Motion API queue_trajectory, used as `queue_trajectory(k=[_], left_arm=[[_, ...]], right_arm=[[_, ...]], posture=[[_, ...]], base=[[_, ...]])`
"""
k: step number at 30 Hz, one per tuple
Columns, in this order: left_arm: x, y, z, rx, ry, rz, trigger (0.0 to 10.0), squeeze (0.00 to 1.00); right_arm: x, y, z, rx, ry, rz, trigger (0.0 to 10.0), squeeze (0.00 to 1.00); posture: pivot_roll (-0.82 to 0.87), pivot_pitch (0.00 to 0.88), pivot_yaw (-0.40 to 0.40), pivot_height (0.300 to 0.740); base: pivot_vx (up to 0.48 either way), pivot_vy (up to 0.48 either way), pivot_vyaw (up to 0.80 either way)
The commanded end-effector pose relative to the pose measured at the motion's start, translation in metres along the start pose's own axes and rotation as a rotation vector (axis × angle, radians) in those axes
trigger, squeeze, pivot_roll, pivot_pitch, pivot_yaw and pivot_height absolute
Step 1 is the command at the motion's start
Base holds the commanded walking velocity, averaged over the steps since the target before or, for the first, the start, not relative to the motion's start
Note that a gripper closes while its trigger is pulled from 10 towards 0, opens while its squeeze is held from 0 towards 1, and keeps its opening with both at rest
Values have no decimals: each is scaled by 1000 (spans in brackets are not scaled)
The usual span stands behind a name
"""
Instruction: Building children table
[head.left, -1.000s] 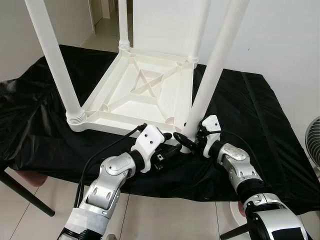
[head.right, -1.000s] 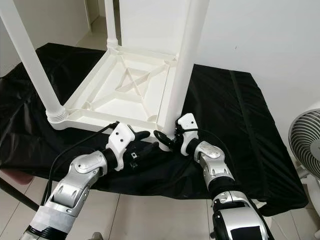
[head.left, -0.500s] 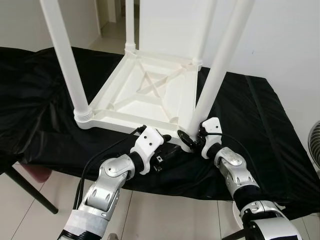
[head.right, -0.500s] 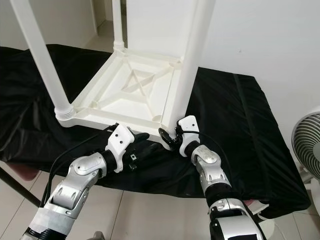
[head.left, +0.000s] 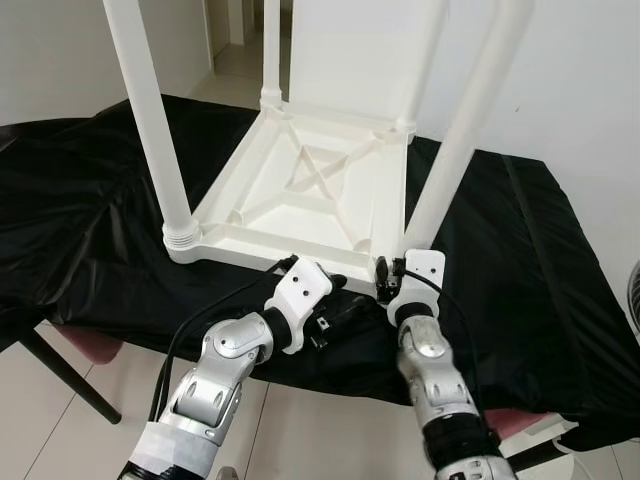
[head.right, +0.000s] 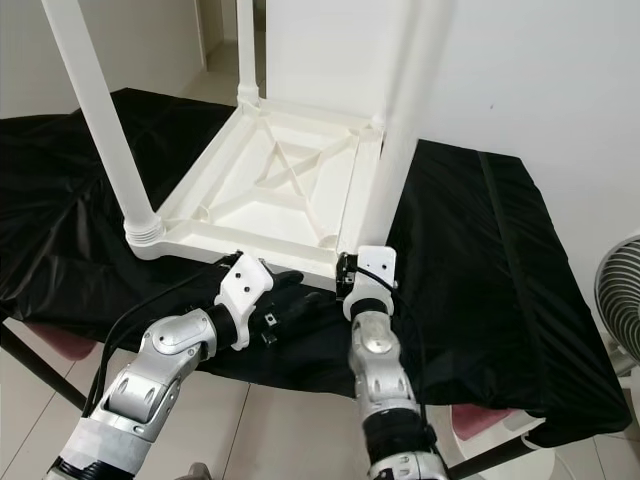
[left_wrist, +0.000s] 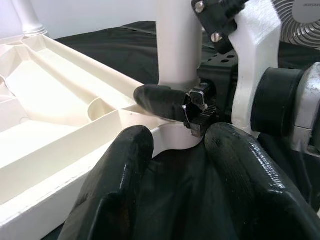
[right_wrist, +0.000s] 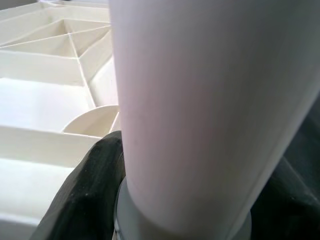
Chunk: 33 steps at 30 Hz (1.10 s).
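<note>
All four table legs (head.left: 150, 110) run off the top edge — their ends are cut off from view.

No readable text, label, brand, number or sign is showing anywhere in these views. A faint line of small print is sitting at the upper corner of the left wrist view, beside the fan grille (left_wrist: 298, 20), but it is too small and blurred to read.
</note>
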<state>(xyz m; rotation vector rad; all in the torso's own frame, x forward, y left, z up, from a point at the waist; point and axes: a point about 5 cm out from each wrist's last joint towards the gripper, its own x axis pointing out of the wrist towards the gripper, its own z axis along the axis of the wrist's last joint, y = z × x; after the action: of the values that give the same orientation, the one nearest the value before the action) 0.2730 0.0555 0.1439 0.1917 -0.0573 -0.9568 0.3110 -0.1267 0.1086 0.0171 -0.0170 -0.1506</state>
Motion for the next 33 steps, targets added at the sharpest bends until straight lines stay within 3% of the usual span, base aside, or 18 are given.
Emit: queue_trajectory(k=[1, 7, 8, 10, 11, 16, 17, 20, 21, 30, 33], left_arm=[[1, -3, 0, -9, -1, -3, 10000, 0], [2, -5, 0, -13, -2, -7, 10000, 0], [2, -6, -1, -15, -2, -7, 10000, 0], [2, -6, -1, -15, -2, -7, 10000, 0], [2, -6, -1, -15, -2, -6, 10000, 0], [2, -6, -1, -16, -2, -2, 10000, 0], [2, -6, -1, -17, -2, 0, 10000, 0], [2, -6, -1, -17, -2, 0, 10000, 0], [2, -5, -1, -18, -4, 3, 10000, 0], [2, -4, -1, -16, -4, 8, 10000, 0], [2, -4, -1, -15, -4, 8, 10000, 0]], right_arm=[[-1, -18, -9, -32, 56, -91, 10000, 0], [-2, -24, -10, -35, 54, -88, 10000, 0], [-2, -21, -8, -12, 31, -36, 10000, 200], [-2, -21, -8, -12, 31, -36, 10000, 200], [-3, -21, -6, 4, 19, -13, 10000, 1000], [3, -27, 3, 31, -22, 88, 10000, 1000], [11, -37, 12, 27, -47, 178, 10000, 1000], [12, -40, 14, 20, -51, 205, 10000, 1000], [16, -42, 19, -1, -38, 330, 10000, 0], [25, -39, 24, -162, -38, 707, 10000, 0], [27, -36, 24, -165, -27, 751, 10000, 0]], posture=[[113, 13, -55, 740], [112, 13, -60, 740], [111, 14, -64, 740], [111, 14, -64, 740], [111, 15, -65, 740], [106, 16, -69, 740], [106, 15, -73, 740], [106, 15, -73, 740], [107, 14, -75, 740], [109, 18, -73, 740], [111, 17, -71, 740]], base=[[0, 0, 0], [0, 0, 0], [0, 0, 0], [0, 0, 0], [0, 0, 0], [0, 0, 0], [0, 0, 0], [0, 0, 0], [0, 0, 0], [0, 0, 0], [0, 0, 0]])
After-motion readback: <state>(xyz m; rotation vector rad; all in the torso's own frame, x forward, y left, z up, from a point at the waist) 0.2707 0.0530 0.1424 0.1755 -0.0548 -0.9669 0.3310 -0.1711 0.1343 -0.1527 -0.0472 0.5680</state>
